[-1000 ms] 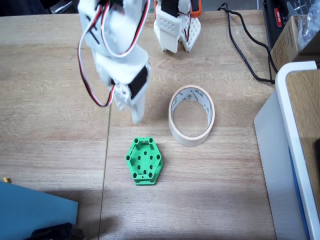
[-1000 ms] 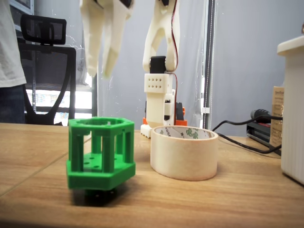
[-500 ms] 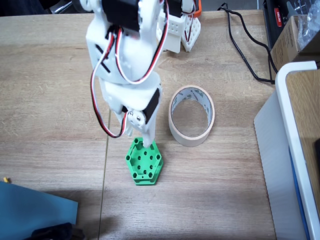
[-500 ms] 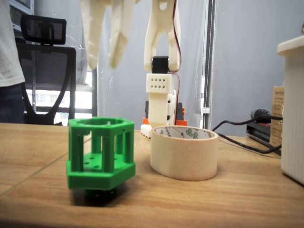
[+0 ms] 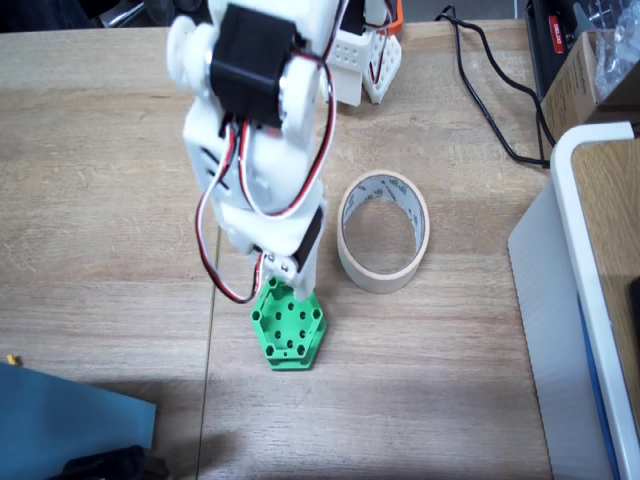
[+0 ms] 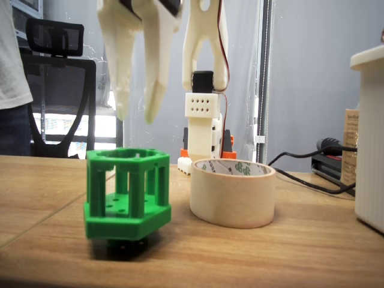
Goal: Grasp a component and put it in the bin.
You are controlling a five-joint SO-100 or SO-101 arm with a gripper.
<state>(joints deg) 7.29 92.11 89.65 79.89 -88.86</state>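
Fixed view from the side: the gripper (image 6: 136, 114) is seen hanging directly above the component (image 6: 127, 193), its two fingertips parted narrowly and pointing down, nothing held between them. A clear gap is left below them. The component is stood on the table (image 5: 100, 200), just beside the tape roll. A straight descent is judged sufficient.

Green part beside tape ring
The bright green hexagonal plastic block (image 5: 289, 331) stands flat, apparently just apart from the upright cream masking-tape roll (image 6: 233, 192).
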